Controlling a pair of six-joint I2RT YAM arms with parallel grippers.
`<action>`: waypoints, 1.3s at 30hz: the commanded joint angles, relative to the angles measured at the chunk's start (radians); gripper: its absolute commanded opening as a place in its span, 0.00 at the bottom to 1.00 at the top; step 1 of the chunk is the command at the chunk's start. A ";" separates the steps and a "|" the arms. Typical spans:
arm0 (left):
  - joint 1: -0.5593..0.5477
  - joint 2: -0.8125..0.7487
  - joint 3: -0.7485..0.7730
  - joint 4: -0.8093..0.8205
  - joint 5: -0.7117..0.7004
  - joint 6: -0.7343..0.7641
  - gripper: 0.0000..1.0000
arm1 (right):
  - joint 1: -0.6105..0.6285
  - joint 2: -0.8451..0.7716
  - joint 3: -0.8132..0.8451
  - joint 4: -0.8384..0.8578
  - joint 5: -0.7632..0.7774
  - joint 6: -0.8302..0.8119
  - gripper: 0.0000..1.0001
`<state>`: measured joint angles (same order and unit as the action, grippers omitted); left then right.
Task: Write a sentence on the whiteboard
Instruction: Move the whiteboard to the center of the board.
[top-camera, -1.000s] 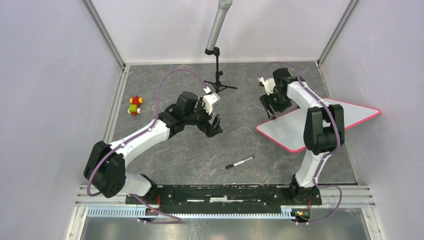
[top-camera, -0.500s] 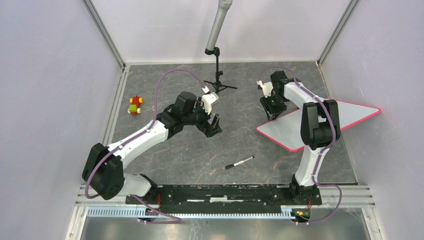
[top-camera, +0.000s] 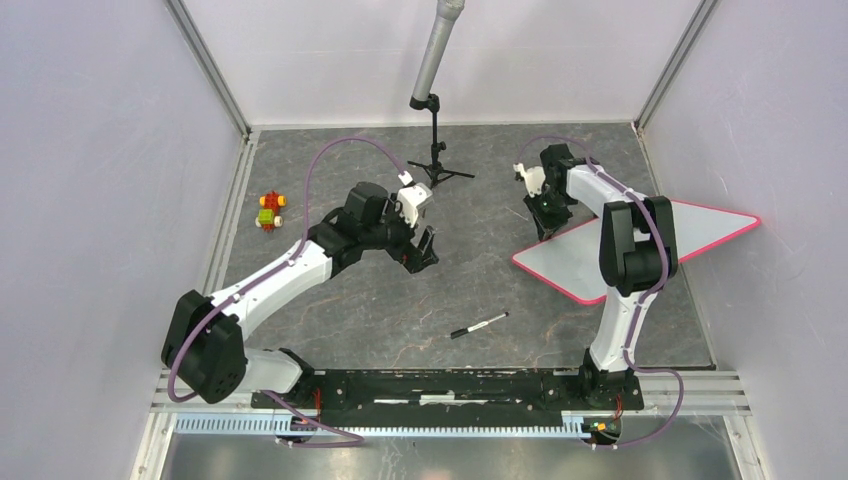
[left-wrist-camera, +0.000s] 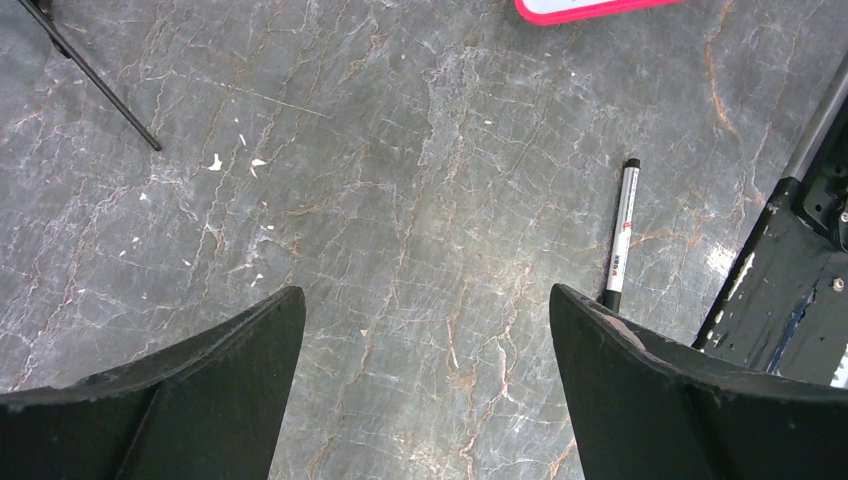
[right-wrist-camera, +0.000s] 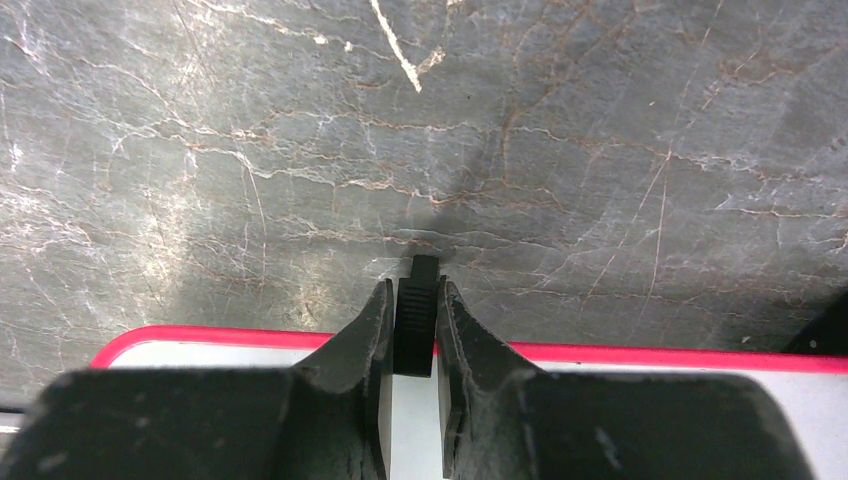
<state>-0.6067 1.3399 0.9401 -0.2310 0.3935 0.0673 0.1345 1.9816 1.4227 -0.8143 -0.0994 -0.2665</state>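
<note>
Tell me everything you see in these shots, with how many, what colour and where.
whiteboard: one, white with a pink-red rim, right side of the table
black clip: one, black, on the whiteboard's rim at its far-left end
marker: one, white barrel with black ends, lying loose near the front centre
toy: one, yellow, red and green, left edge of the table
tripod stand: one, black legs with a grey pole, back centre
table: one, dark grey marbled top
left gripper: one, black fingers, open, above bare table left of centre
right gripper: one, black fingers, shut on the black clip
</note>
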 joint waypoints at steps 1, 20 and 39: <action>0.014 -0.033 0.026 0.010 -0.013 -0.041 0.97 | 0.051 0.005 -0.001 -0.049 -0.068 -0.059 0.03; 0.163 -0.095 0.038 -0.048 0.078 -0.141 0.98 | 0.360 -0.090 -0.077 -0.014 0.034 -0.322 0.00; 0.401 -0.162 -0.023 0.018 0.156 -0.282 0.98 | 0.656 -0.212 -0.320 0.083 0.288 -0.621 0.00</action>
<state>-0.2264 1.2030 0.9310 -0.2592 0.5266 -0.1490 0.7399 1.8286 1.1736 -0.7731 0.1493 -0.7639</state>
